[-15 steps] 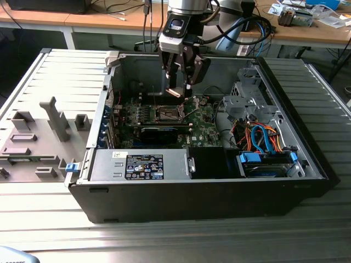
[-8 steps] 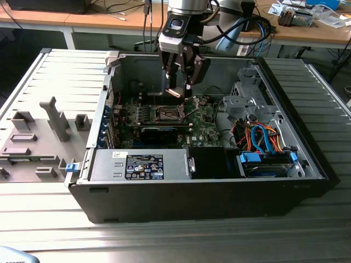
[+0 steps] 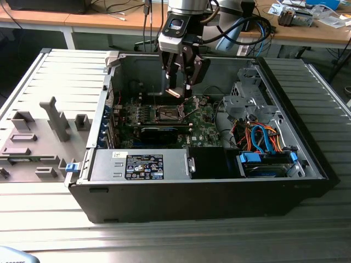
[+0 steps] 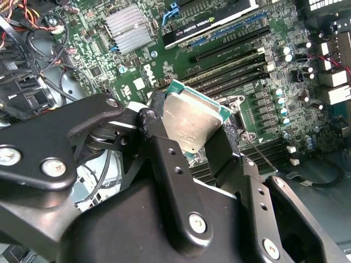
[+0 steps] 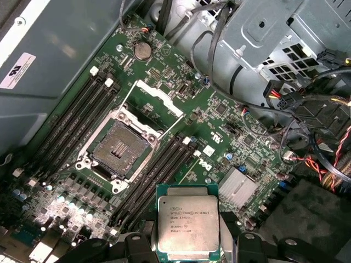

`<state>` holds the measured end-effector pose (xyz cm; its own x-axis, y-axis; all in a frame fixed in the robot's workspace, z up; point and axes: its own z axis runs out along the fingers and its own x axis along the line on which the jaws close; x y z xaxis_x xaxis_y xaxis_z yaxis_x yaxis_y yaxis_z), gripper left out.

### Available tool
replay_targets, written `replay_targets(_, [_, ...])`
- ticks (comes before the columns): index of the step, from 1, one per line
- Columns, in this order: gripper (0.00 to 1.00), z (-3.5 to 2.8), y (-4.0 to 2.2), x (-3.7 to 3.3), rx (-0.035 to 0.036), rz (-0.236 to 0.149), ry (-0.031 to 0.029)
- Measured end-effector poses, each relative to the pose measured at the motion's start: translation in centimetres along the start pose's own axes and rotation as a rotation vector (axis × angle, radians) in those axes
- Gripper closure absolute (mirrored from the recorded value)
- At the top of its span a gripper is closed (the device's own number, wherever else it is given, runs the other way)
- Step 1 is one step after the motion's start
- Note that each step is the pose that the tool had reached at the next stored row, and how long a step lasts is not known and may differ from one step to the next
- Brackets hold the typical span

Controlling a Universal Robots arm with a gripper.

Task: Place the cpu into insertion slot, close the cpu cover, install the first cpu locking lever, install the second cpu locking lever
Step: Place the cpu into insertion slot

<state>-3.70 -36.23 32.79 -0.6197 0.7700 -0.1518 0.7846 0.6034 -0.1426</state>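
The black claw [image 3: 181, 90] grips the flat square silvery-grey cpu [image 5: 188, 227] between its fingers [image 4: 170, 164] — held above the green board [image 5: 219, 143], apart from the dark-centred insertion slot [image 5: 119, 148].

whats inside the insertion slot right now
No chip: the insertion slot is open, showing only its dark contact bed. The cpu is clamped in the gripper, clear of it. In the second wrist view the cpu hides most of it.

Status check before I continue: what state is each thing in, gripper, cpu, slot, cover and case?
gripper: shut on the cpu.
cpu: held up, not seated.
insertion slot: empty, uncovered.
cpu cover: swung open.
computer case: side open.
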Motion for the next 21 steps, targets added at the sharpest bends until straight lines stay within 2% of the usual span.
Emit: replay_targets(21, [0.46, 0.05, 0.0, 0.01, 0.0093, 0.015, -0.0065])
